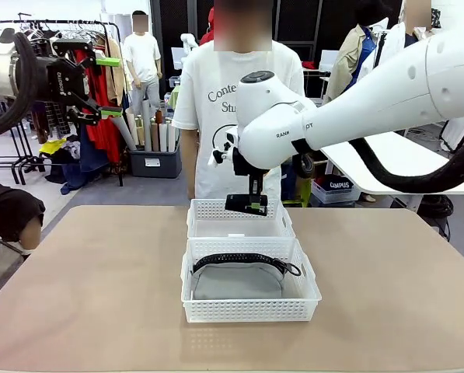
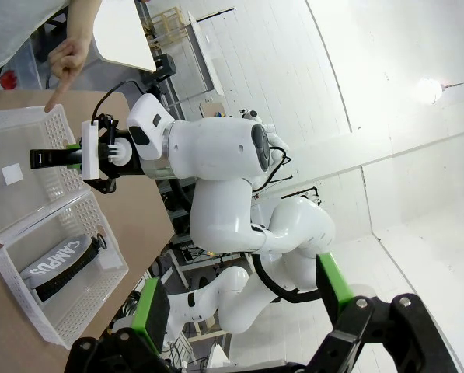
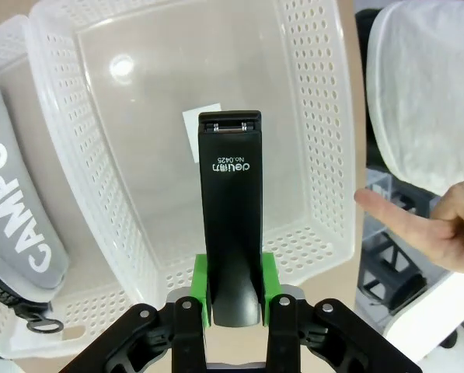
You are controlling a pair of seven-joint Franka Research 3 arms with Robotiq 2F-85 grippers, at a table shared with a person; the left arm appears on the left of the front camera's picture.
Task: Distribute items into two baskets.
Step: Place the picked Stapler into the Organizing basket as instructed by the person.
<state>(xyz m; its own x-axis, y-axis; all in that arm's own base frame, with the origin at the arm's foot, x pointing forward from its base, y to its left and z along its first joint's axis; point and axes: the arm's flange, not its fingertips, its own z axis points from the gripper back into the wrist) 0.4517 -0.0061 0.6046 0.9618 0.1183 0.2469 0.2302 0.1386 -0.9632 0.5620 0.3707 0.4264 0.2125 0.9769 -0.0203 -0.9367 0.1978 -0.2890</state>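
Front view. Two shallow white perforated plastic baskets sit end to end at the middle of the tan table [image 1: 76, 295], touching. The near basket [image 1: 250, 307] holds the flat grey fabric pouch [image 1: 238, 281] with its black zipper edge curving along the far side; the pouch fills most of the floor. The far basket [image 1: 239, 225], just beyond the near basket, shows a bare floor with a small white label. Directly above the far basket hangs the right gripper [image 1: 251, 203], clamped on the small black stapler [image 1: 245, 204], which lies level and clear of the rim. The left gripper [image 1: 106, 85] is raised well to the left of the baskets, fingers spread wide, nothing between them. Bare tabletop lies all round the baskets. A person in a white T-shirt stands behind the far basket.

Left wrist view. Green-padded fingers [image 2: 150, 311] stand wide apart. The pouch, printed CAMPUS, lies in the near basket [image 2: 68, 307]; the stapler [image 2: 51, 158] hangs over the far basket [image 2: 18, 206]. The person's hand [image 2: 70, 62] points a finger down at the far basket's edge.

Right wrist view. Stapler [image 3: 230, 233] pinched between green pads [image 3: 202, 289], long, glossy, pale lettering near its tip, above the far basket's label. Pouch [image 3: 14, 210] beside it in the near basket. The pointing hand [image 3: 434, 225] is just outside the far basket's wall.
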